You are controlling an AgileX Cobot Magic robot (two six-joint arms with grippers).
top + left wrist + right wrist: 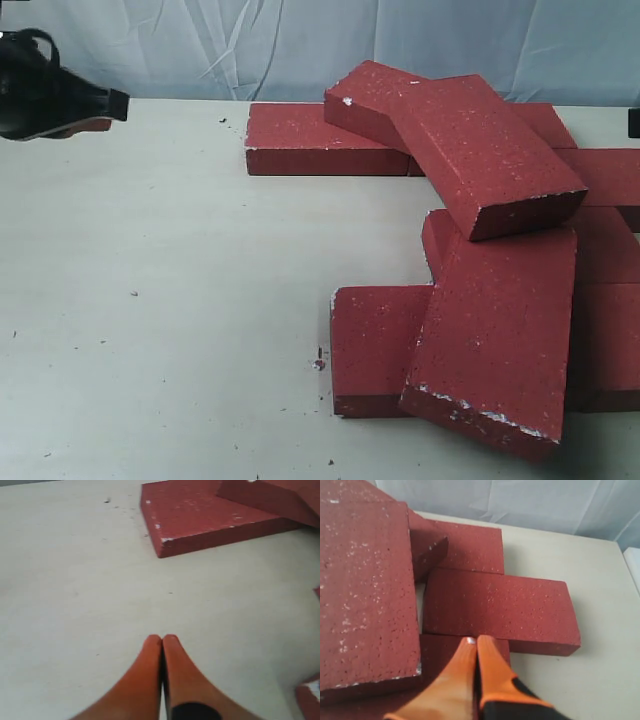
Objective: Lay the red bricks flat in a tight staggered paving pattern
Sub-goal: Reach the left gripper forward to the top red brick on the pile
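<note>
Several red bricks lie in a loose heap on the right of the exterior view. One tilted brick (465, 135) rests on a flat back brick (310, 140). Another tilted brick (500, 345) leans over a flat front brick (375, 345). My left gripper (162, 638) is shut and empty above bare table, short of the back brick's corner (200, 517). The left arm (50, 95) shows at the far left. My right gripper (474, 640) is shut and empty over flat bricks, next to a long flat brick (500, 610) and a raised brick (365, 585).
The pale table (150, 300) spreads out left of the heap, dotted with small crumbs (318, 362). A light-blue cloth backdrop (300, 45) hangs behind the table's far edge. The table's edge shows beside the bricks in the right wrist view (632, 570).
</note>
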